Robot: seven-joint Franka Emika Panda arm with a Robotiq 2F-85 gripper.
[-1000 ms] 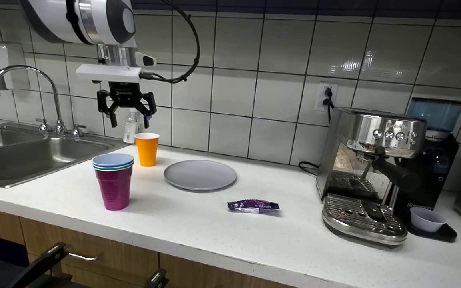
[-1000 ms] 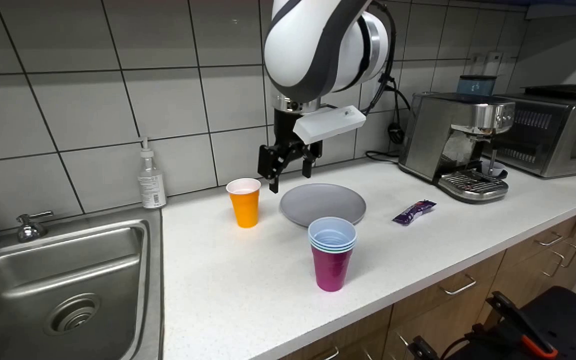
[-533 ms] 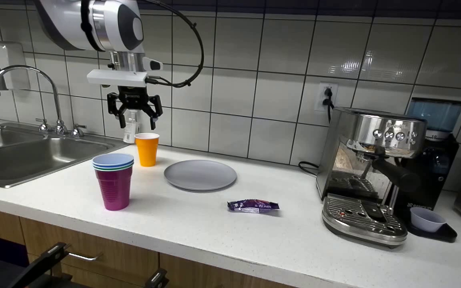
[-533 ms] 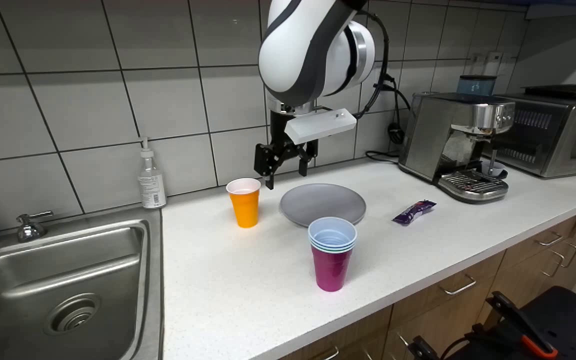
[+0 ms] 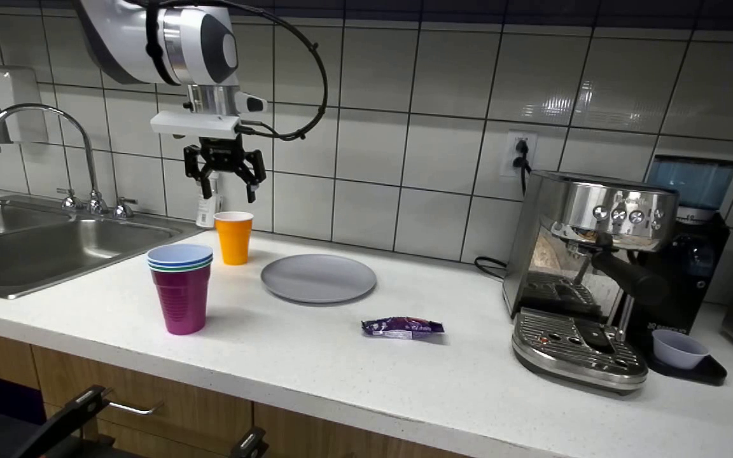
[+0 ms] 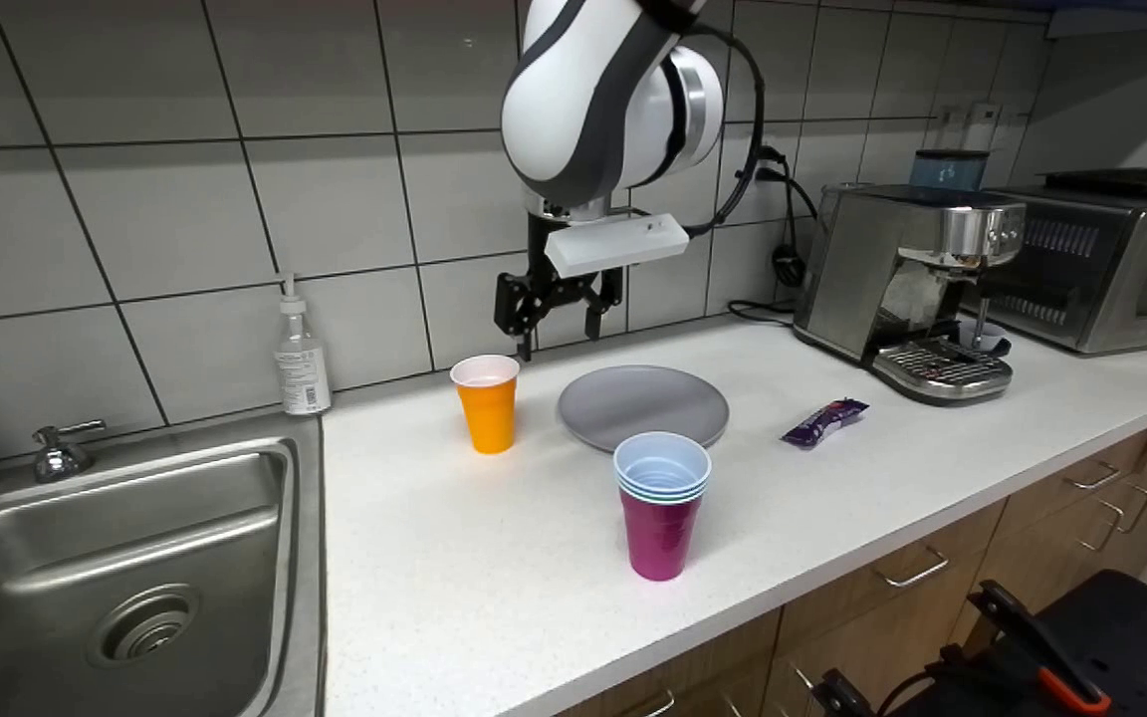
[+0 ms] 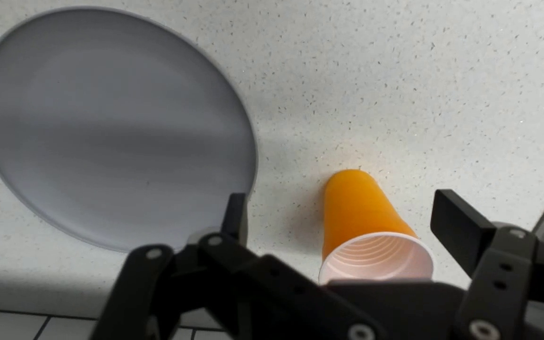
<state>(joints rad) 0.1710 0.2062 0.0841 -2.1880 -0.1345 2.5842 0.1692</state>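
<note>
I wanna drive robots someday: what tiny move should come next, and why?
Probably slide the open jaws a little toward the sink, lining up with the orange cup: they hang higher than its top, and the wrist view shows it off-centre between them, nearer the sink side.

Bottle label [image 6: 304, 379], wrapper print [image 5: 403, 327]: none legible.

My pincer [image 5: 229, 192]: matt, metal or plastic, can't tell. Orange cup [image 7: 358, 208]: smooth plastic look, ribbed inside. Plate [image 7: 116, 118]: smooth, matt. Wrapper [image 5: 403, 327]: glossy film. Sink [image 6: 307, 558], coffee machine [image 6: 857, 269]: shiny metal. Drawer fronts [image 5: 195, 401]: wood-grained.
</note>
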